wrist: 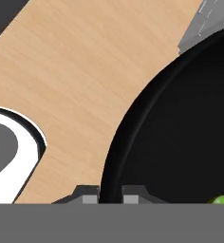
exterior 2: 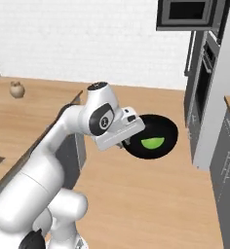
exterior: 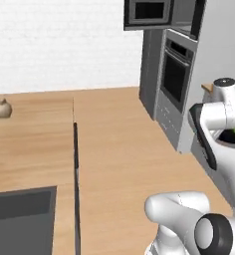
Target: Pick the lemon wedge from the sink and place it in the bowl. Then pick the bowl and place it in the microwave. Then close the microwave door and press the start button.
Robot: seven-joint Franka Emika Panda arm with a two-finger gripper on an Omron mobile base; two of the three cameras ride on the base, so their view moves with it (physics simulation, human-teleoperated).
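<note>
Lemon wedge sits inside the black bowl, carried in the air over the wood floor. Gripper is clamped on the bowl's near rim, one finger either side.

- Wide bare wooden floor below the bowl, with cabinets on the left and right.
- Right of the bowl, oven tower close by.
- Above the bowl, microwave cavity open; microwave door swung outward beside the opening.
</note>
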